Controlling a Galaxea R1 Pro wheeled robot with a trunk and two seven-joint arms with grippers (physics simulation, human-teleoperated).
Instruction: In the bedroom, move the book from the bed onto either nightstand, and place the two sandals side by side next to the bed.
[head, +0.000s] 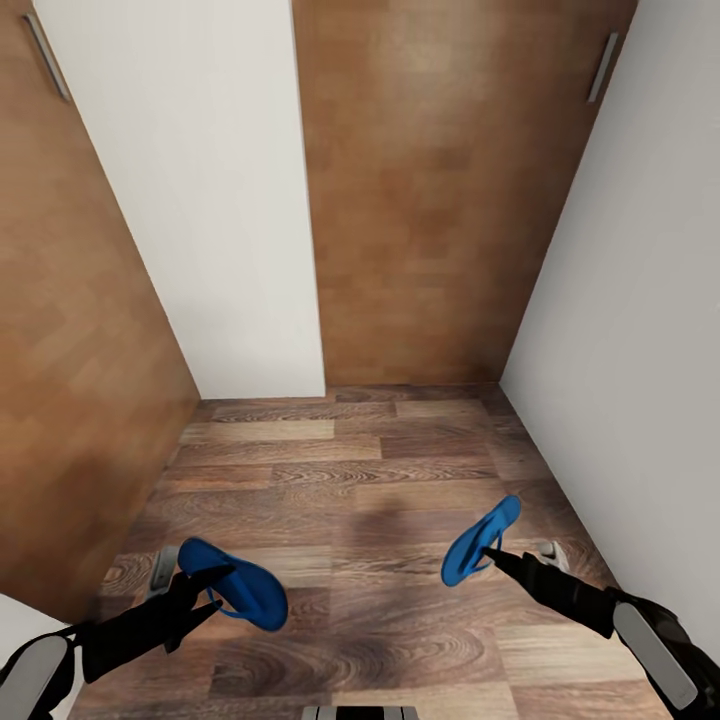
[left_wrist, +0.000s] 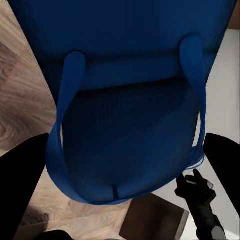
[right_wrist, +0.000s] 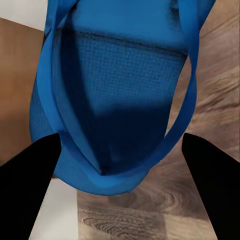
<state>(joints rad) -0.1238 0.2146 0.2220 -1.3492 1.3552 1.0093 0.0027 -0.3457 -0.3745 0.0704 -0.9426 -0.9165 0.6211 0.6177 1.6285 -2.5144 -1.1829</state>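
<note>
You face a narrow corner | floor (head: 380, 470): brown wood planks | white wall panel (head: 200, 200) ahead-left, white wall (head: 630, 300) at right | wooden doors (head: 440, 180) ahead and at left, grey handles (head: 602, 66)

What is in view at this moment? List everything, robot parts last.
sandals: 2, bright blue, one held up by each gripper above the floor; left one, right one
floor: 1, brown wood planks, ahead of and under the robot
white walls: 2, one ahead left, one along the right
wooden panels: 2, light brown, one at far left, one straight ahead
left gripper: 1, black, shut on the left sandal
right gripper: 1, black, shut on the right sandal
</note>
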